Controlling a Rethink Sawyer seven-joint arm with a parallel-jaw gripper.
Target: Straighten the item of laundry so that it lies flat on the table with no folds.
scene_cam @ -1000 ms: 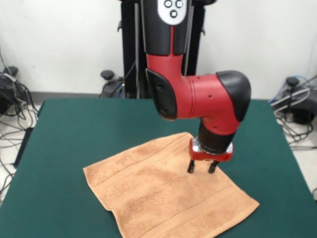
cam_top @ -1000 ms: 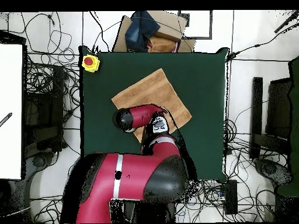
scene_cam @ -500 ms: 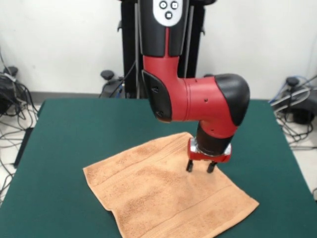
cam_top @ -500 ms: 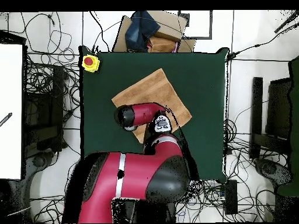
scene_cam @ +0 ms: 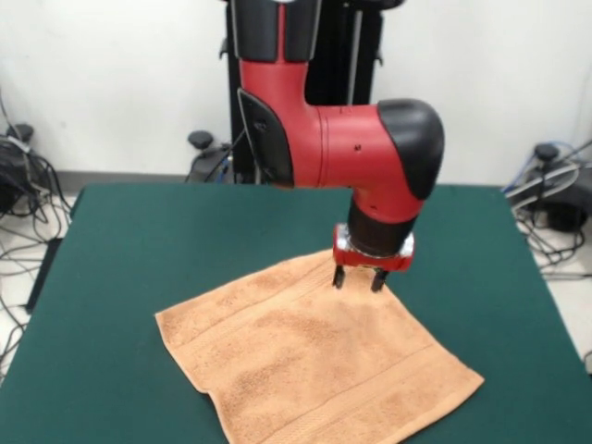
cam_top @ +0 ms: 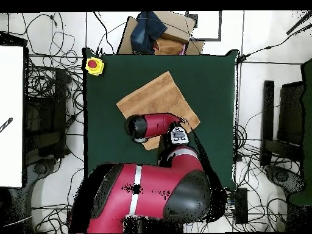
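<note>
Terry towel (scene_cam: 310, 356), peach-orange: lying spread and nearly flat, set diagonally on the green surface (scene_cam: 148, 240). End effector (scene_cam: 355, 277): released, gripping nothing, now lifting and drifting back toward the towel's far corner, suggesting straightening is finishing

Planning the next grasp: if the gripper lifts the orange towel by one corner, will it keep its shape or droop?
The towel is terry cloth lying limp on the table, so it would probably droop and fold. It looks light, and its looped pile should grip rather than slip from the open gripper.
</note>
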